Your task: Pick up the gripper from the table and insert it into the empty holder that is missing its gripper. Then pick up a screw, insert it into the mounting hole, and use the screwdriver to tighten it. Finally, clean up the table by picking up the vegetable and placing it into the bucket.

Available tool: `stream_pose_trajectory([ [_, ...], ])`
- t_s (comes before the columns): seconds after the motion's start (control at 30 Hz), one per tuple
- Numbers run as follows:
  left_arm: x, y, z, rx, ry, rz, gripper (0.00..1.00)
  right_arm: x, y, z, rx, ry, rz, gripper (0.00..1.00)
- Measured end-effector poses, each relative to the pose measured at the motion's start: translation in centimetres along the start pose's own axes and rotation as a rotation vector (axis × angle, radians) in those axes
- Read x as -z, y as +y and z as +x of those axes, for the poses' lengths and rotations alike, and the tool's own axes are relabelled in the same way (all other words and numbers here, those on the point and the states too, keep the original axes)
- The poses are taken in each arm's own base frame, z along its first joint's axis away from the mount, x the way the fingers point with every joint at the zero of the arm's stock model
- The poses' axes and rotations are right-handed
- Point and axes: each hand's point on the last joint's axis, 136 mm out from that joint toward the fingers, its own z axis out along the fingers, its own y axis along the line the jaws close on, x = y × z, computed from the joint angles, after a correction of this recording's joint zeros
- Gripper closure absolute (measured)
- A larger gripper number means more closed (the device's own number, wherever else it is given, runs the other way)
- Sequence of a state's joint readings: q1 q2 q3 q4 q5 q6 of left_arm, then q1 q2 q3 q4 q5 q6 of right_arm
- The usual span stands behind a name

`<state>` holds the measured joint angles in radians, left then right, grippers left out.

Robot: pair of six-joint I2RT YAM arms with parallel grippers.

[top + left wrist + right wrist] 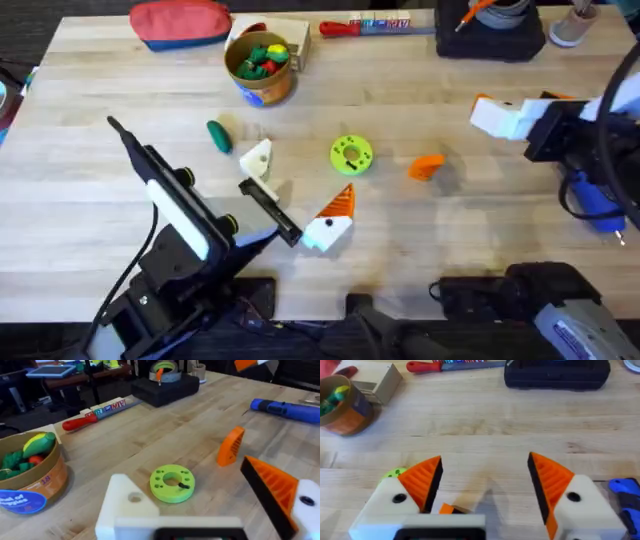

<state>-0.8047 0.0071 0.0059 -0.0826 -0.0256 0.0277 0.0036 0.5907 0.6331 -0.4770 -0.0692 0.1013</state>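
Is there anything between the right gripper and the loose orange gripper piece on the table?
Nothing visible. The right gripper is open above and off to the right of the orange piece, which shows between its fingers, with bare table around. The green disc lies off to one side.

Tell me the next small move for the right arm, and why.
Probably lower the right claw over the orange wedge and close. Its fingers stand open with the wedge lying on the table between them in the right wrist view, and the left claw's plain white block has no orange part yet.
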Motion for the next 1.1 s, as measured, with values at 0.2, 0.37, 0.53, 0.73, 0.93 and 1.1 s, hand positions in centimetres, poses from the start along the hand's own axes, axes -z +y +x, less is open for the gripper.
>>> stream_pose_trajectory([
  [0.2, 0.0, 0.0, 0.0, 0.000, -0.001, 0.000, 0.013, 0.0, 0.0, 0.0, 0.000, 0.000, 0.000, 0.010],
  [0.37, 0.0, -0.5, -0.1, 0.000, -0.003, 0.027, 0.013, 0.0, 0.0, 0.0, 0.000, 0.000, 0.000, 0.010],
  [0.53, 0.1, -1.4, -0.1, 0.043, -0.004, 0.083, 0.013, 0.0, 0.0, 0.0, 0.000, 0.000, 0.000, 0.010],
  [0.73, 0.1, -1.8, -0.2, 0.133, 0.000, 0.103, 0.013, 0.0, 0.0, -0.1, 0.001, -0.005, -0.001, 0.010],
  [0.93, 0.1, -1.9, -0.2, 0.161, 0.001, 0.109, 0.013, 0.0, 0.0, 1.0, -0.008, 0.040, 0.001, 0.010],
  [1.1, 0.1, -1.9, -0.2, 0.168, 0.002, 0.109, 0.013, -0.5, 1.0, 0.3, 0.055, 0.058, -0.054, 0.010],
])
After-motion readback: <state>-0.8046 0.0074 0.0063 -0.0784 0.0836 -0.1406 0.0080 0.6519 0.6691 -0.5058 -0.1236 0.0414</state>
